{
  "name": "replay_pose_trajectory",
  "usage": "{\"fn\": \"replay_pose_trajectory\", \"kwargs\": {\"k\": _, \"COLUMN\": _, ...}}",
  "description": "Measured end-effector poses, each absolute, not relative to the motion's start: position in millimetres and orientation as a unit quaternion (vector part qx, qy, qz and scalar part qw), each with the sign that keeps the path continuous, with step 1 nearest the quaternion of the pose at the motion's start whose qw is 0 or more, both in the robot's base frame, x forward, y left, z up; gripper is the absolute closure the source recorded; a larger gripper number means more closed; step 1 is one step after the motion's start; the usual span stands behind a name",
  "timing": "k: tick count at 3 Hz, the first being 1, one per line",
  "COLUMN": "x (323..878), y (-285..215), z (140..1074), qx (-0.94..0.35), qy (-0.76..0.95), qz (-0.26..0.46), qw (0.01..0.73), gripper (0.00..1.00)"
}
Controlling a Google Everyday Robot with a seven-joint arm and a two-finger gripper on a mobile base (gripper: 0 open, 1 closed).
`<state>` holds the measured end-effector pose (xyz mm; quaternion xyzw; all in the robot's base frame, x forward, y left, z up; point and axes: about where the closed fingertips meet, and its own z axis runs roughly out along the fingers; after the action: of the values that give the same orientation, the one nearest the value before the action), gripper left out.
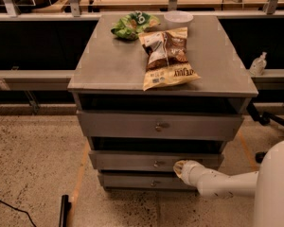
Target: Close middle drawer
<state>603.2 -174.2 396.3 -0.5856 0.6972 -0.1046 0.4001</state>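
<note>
- A thin dark cable [4, 205] lies on the speckled floor at far left, and a short black object [63, 211] lies on the floor near the cabinet's lower left corner.
- The grey cabinet [109, 65] stands in the middle with three drawer fronts stacked down its face.
- On its top lie a green bag [132, 25], a brown and yellow chip bag [168, 56] and a round clear container [178, 17] at the back edge.
- The middle drawer [123, 161] is a flat grey front of medium height, set between the wider top drawer [113, 125] and the shorter bottom drawer [128, 181].
- A small round metal knob [156, 164] sits at its centre, and a dark gap shows above its upper edge.
- The gripper [181, 168] is at the drawer's front face, just right of the knob and low on the panel, and seems to touch it.
- Whether the gripper is spread or pressed together cannot be told, as it points away into the panel.
- The white arm [222, 183] runs from the gripper down and to the right, crossing in front of the bottom drawer's right end.
- A small pump bottle [258, 64] stands on the ledge to the right of the cabinet.
- The robot's white body [277, 188] fills the lower right corner.
</note>
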Motion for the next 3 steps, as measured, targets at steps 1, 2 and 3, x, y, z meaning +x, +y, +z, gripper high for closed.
{"fn": "replay_pose_trajectory", "kwargs": {"k": 1, "x": 603.2, "y": -174.2, "z": 396.3, "qx": -0.586, "qy": 0.697, "qz": -0.105, "qw": 0.4, "gripper": 1.0}}
{"fn": "replay_pose_trajectory", "kwargs": {"k": 2, "x": 568.0, "y": -184.8, "z": 399.2, "qx": -0.572, "qy": 0.711, "qz": -0.1, "qw": 0.395, "gripper": 1.0}}
{"fn": "replay_pose_trajectory", "kwargs": {"k": 3, "x": 513.9, "y": -246.4, "z": 454.4, "qx": -0.498, "qy": 0.747, "qz": -0.155, "qw": 0.412, "gripper": 1.0}}
